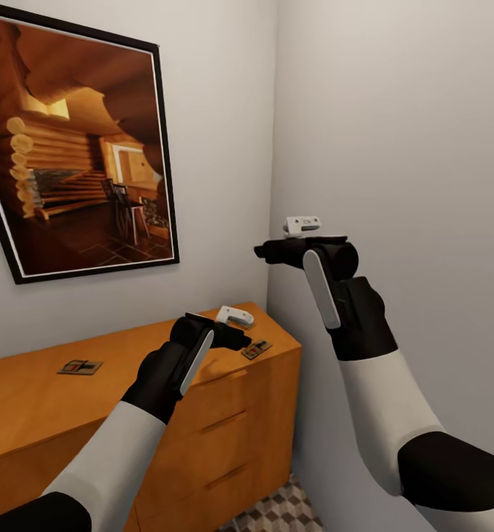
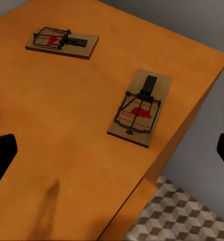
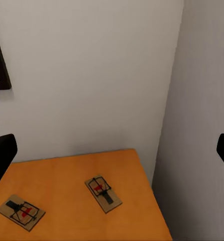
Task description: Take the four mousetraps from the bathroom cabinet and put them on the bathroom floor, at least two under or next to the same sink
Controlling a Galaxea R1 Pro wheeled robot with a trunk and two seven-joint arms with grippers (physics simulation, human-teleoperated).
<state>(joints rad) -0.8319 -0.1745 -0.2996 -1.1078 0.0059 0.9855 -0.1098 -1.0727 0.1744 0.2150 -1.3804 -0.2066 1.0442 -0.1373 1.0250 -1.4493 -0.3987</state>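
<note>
A: Where is the left gripper (image 2: 112, 150) just now?

B: Poised over the right end of the low orange-brown wooden cabinet (image 1: 25, 399), its two dark fingers spread wide and empty. The right gripper (image 3: 112, 150) is raised higher near the corner wall, fingers likewise apart, holding nothing.

A: And the traps?

B: The nearest small flat wooden mousetrap with dark wire parts (image 2: 139, 108) lies on the cabinet top close to its right edge, just ahead of the left gripper. A second mousetrap (image 2: 62, 42) lies farther off on the same top, well apart from the first. In the head view a trap (image 1: 80, 366) sits to the left on the top.

A: How would one handle?

B: Light and stiff, I'd judge, and lying very flat, so hard to get under. I'd pinch it across the long wooden edges, clear of the spring wire, perhaps after nudging it to overhang the edge.

A: Anything unclear?

B: A sliver of wood at the left wrist picture's edge may be another trap; too cut off to tell. Only a patch of cube-patterned tiled floor (image 2: 182, 216) shows beside the cabinet.
</note>
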